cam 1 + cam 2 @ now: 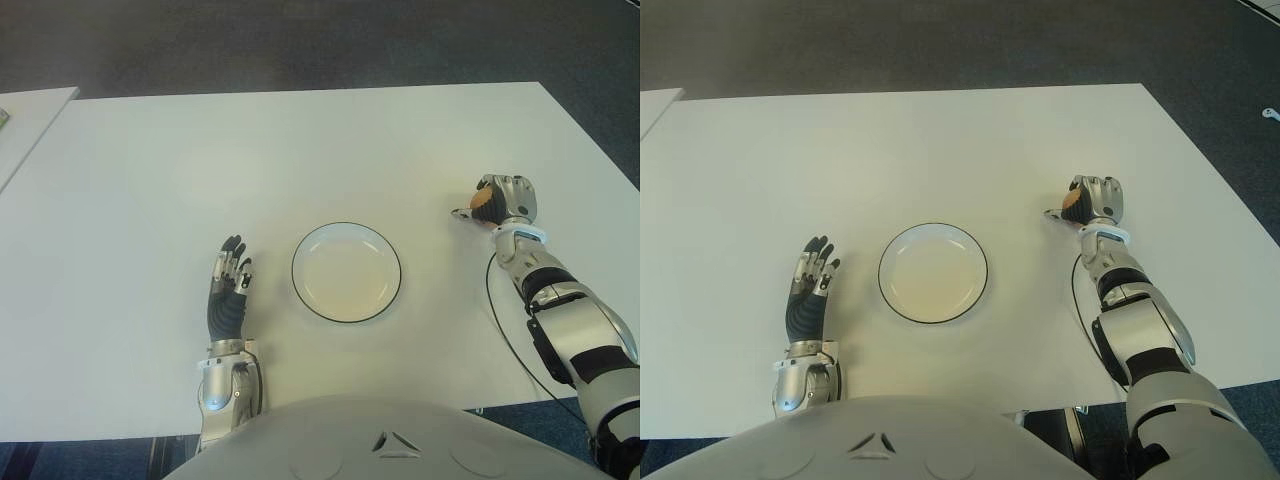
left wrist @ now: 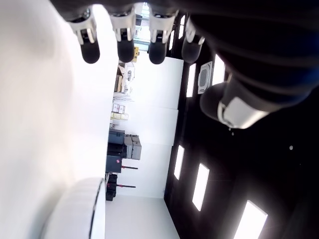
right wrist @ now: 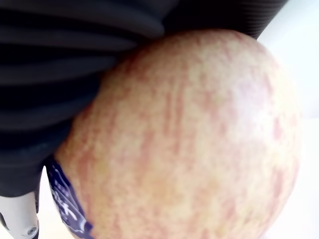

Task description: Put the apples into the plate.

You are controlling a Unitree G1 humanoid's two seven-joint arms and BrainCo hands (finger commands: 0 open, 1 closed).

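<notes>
The right hand (image 1: 497, 203) was clenched around one apple (image 3: 189, 139), a red-streaked yellow one with a blue sticker, low over the white worktop (image 1: 300, 150) on the robot's right. The single white plate (image 1: 346, 272), dark-rimmed and bare, lay to that hand's left and slightly nearer the robot, so the carry would run inward. The left hand (image 1: 228, 290) showed left of the plate, fingers extended, holding nothing. Counted: one apple, one plate, no other fruit visible

The right robot hand (image 1: 497, 201) is curled closed at the end of its outstretched arm; the left robot hand (image 1: 228, 288) has its fingers extended and relaxed.
</notes>
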